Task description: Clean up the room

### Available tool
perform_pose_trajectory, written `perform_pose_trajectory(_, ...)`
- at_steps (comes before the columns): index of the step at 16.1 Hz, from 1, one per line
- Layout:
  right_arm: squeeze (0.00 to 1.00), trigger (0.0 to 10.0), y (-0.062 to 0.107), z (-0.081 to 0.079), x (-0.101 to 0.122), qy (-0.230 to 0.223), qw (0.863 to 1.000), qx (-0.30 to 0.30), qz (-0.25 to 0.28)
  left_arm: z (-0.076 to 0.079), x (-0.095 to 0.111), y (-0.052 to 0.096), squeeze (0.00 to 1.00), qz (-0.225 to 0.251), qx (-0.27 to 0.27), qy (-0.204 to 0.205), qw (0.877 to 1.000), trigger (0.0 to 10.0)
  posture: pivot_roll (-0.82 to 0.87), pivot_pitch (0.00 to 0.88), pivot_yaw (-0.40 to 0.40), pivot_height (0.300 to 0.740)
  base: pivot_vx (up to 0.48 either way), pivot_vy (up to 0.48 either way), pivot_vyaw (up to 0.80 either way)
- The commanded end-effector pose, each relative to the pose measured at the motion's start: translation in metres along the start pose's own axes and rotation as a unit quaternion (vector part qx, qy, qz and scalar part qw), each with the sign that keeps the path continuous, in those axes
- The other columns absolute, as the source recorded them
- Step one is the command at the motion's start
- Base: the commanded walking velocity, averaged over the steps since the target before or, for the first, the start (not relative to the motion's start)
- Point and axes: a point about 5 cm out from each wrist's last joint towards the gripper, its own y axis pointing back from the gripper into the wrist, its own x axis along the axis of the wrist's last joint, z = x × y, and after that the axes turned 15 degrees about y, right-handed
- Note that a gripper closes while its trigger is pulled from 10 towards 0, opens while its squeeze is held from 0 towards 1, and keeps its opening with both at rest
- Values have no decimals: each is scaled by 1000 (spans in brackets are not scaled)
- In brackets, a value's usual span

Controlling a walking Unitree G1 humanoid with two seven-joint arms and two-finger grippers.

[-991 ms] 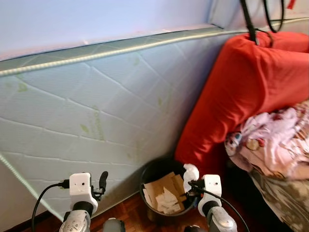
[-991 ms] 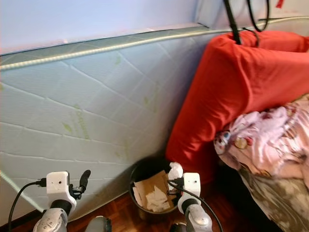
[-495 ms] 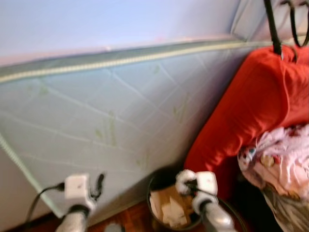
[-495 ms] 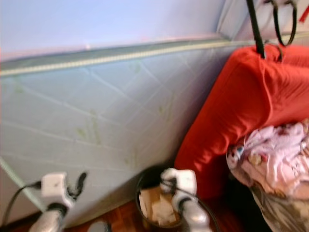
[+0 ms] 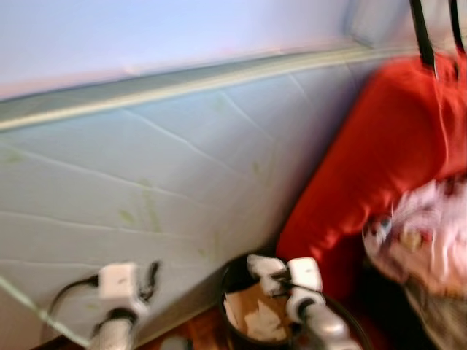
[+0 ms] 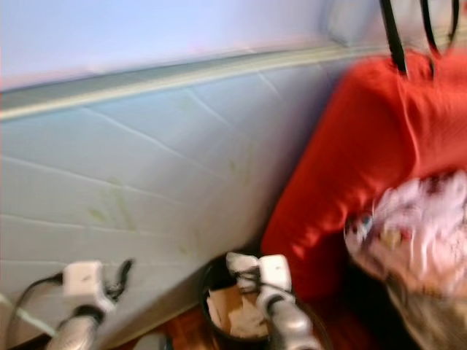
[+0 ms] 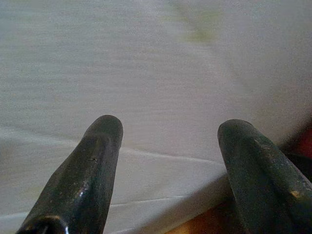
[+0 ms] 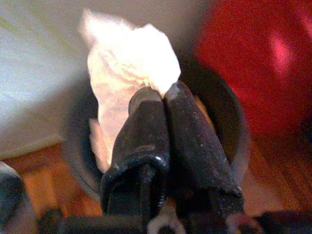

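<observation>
Right wrist view: the right tool [image 8: 163, 95] is clamped on a crumpled white tissue [image 8: 127, 63] above the black bin [image 8: 229, 126]; left wrist view: the left tool [image 7: 168, 129] gapes wide before a pale mattress [image 5: 146, 175].

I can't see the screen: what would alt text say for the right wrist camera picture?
Two black fingers of the right gripper are pinched shut on a crumpled white tissue, held over a dark round waste bin. The bin stands on a wooden floor, with a pale mattress on one side and a red cushion on the other.
</observation>
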Motion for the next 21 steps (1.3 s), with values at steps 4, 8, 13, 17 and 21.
perform_pose_trajectory(4,0,10000,-4,-2,3,-6,1000,1,-31,6,9,-6,0,4,-22,-6,1000,10000,167,136,-107,625,0,0,0)
perform_pose_trajectory(8,0,10000,-8,1,12,-1,999,4,-36,5,12,6,0,3,-23,-6,1000,10000,195,214,-135,625,0,0,0)
perform_pose_trajectory(13,0,10000,-11,6,20,5,999,-1,-38,7,22,21,0,12,-10,1,1000,10000,230,276,-154,625,0,0,0)
perform_pose_trajectory(17,0,10000,-18,10,49,-4,1000,-11,10,12,37,23,0,29,-11,1,1000,10000,250,309,-157,625,0,0,0)
perform_pose_trajectory(21,0,10000,-24,4,75,7,999,15,47,15,46,27,0,36,-6,2,999,10000,256,339,-164,625,0,0,0)
